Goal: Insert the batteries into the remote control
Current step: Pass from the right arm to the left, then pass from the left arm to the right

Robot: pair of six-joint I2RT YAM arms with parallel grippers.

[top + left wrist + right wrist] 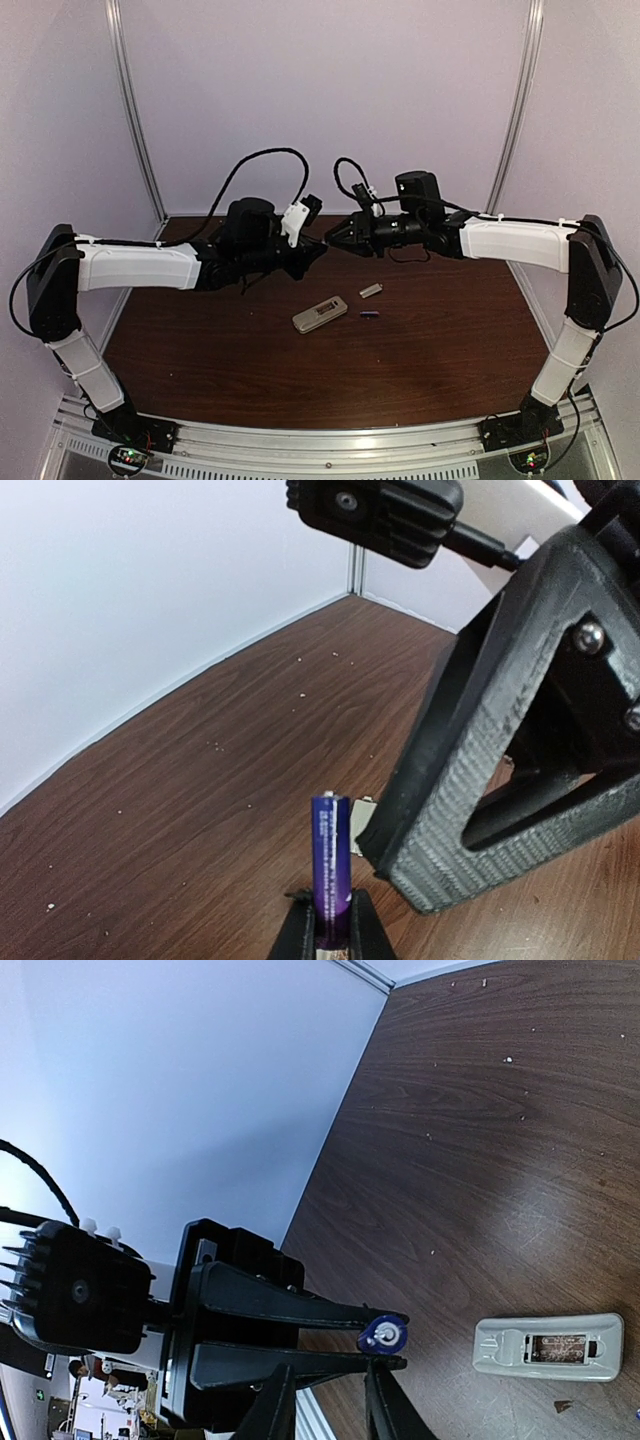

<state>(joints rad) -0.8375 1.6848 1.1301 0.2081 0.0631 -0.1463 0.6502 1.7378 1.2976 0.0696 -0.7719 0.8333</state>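
The table (200,780) is showing dark wood grain with a soft sheen. The battery (330,865) is showing a glossy purple wrap and a silvery metal end. The fingers (450,780) of the right gripper (330,1405) are showing matt black, ribbed plastic. The remote control (550,1347) is showing smooth pale plastic.

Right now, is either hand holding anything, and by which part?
The left hand pinches a small purple cylindrical battery by one end; the right hand stands open beside it, holding nothing.

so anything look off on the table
Only the remote control: back open, compartment empty, its loose cover and one battery lying beside it. The other battery is pinched in the left end effector.
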